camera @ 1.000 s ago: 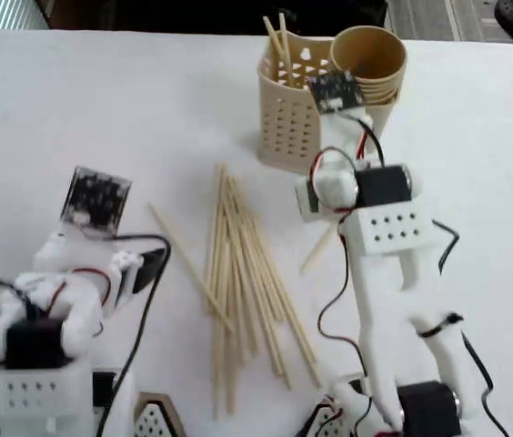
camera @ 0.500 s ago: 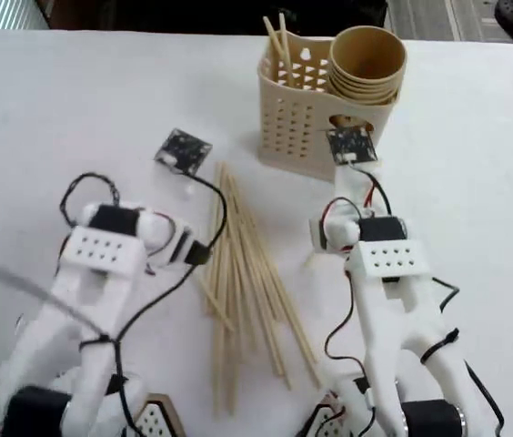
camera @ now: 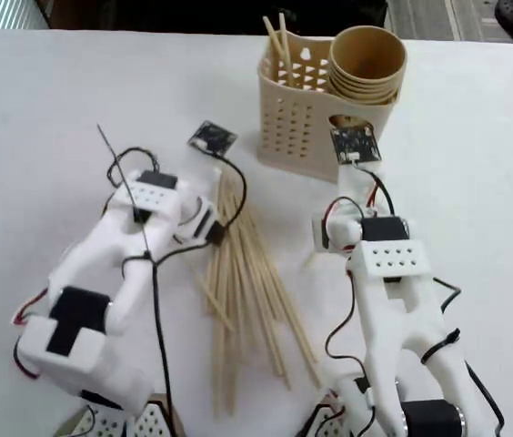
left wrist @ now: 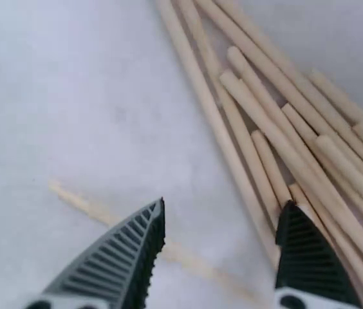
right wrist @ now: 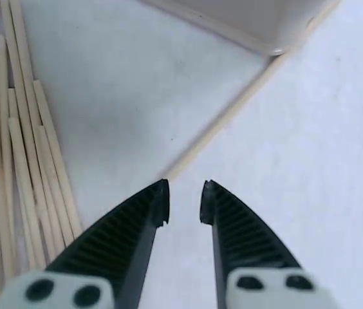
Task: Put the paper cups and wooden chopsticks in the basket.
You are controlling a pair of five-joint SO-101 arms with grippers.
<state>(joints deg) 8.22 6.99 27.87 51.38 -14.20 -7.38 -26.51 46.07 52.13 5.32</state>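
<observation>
Quick count for you: one basket [camera: 295, 127], cream plastic with rows of small holes in the walls. Inside it, on one side, sits one nested stack of tan paper cups [camera: 367, 55]. You can see several rims, but the exact number is hard to call. On the other side of the basket, two pale wooden chopsticks [camera: 279, 41] stand up and poke above the rim.

The rest of the chopsticks are out on the white table [camera: 75, 82]. There's one loose pile [camera: 238, 273] of well over a dozen, fanned out on the arm side of the basket, with the near ends stopping just short of the basket wall. They're plain light wood, round, with blunt ends. Two more stray chopsticks lie off the pile: one on its left side, and one that runs right up to the basket's bottom corner.

Your left gripper [left wrist: 223, 209] is spread wide with nothing in it. It's down low at the pile's edge on the end nearer the basket, one finger over the outer sticks.

Your right gripper [right wrist: 185, 193] has only a narrow gap and nothing in it. It sits just off the free end of the stray chopstick by the basket, facing the basket.
</observation>
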